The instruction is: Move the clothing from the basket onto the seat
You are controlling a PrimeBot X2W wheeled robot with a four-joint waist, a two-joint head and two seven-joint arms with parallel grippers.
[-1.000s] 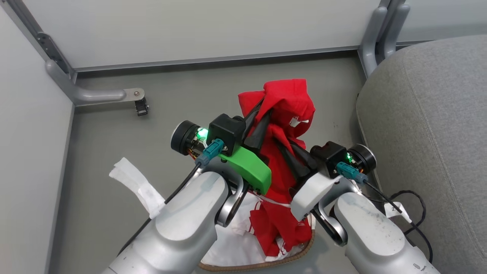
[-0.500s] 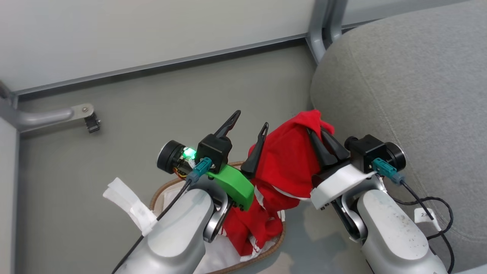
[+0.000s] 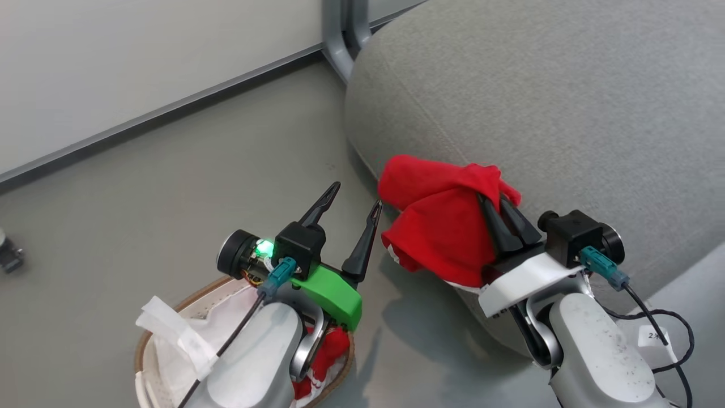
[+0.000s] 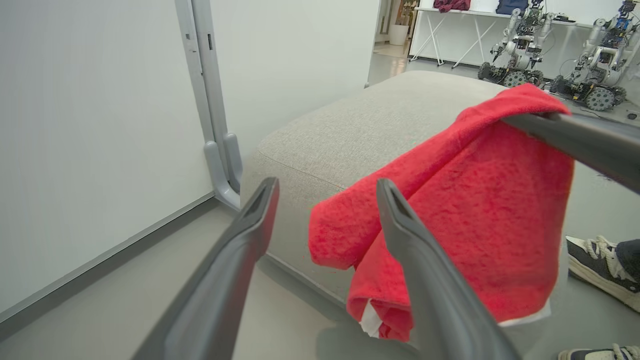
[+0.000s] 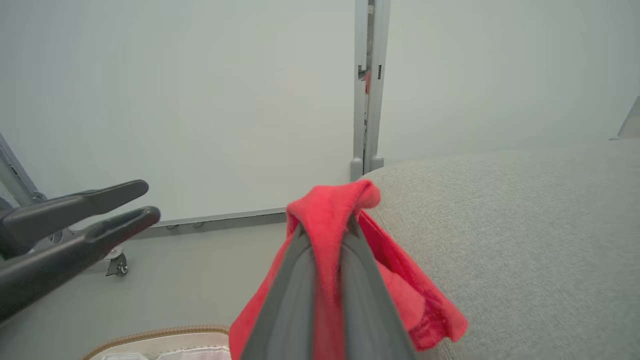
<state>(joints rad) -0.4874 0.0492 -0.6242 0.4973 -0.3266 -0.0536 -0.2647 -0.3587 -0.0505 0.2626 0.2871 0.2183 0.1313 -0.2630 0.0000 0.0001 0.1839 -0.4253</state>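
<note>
the right gripper [image 3: 498, 208] is pinched tight on a red garment [image 3: 442, 232] that hangs at the rounded edge of the grey seat [image 3: 538, 102]. the left gripper [image 3: 358, 194] has its fingers spread wide and empty, just beside the cloth. a second red garment [image 3: 331, 347] lies by the right rim of the basket [image 3: 170, 309].

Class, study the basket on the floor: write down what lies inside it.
Inside the basket you can see its white liner and part of a red garment. The left forearm covers the basket's middle, so whatever else lies there cannot be seen.
</note>
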